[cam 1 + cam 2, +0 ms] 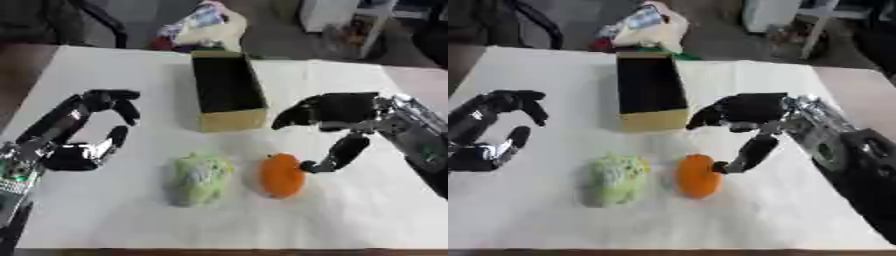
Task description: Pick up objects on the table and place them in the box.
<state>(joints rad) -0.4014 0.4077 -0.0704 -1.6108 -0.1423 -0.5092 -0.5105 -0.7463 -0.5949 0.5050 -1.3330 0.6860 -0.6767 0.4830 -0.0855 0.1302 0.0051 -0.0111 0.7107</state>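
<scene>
Two hands open — right hand thumb touching orange fruit, left hand idle.

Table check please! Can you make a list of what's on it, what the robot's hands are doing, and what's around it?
Surface: white table, seen from above.
Job's things: open yellow box near the middle, looks empty; orange ball-shaped thing and pale green lumpy thing side by side in front of the box.
Clutter: nothing seen.
Hands: left hand open, off to the left, holding nothing; right hand open above the orange thing, thumb tip touching its right side.
Cables: nothing seen.
Surroundings: a colourful bundle behind the box; white furniture further back.
</scene>
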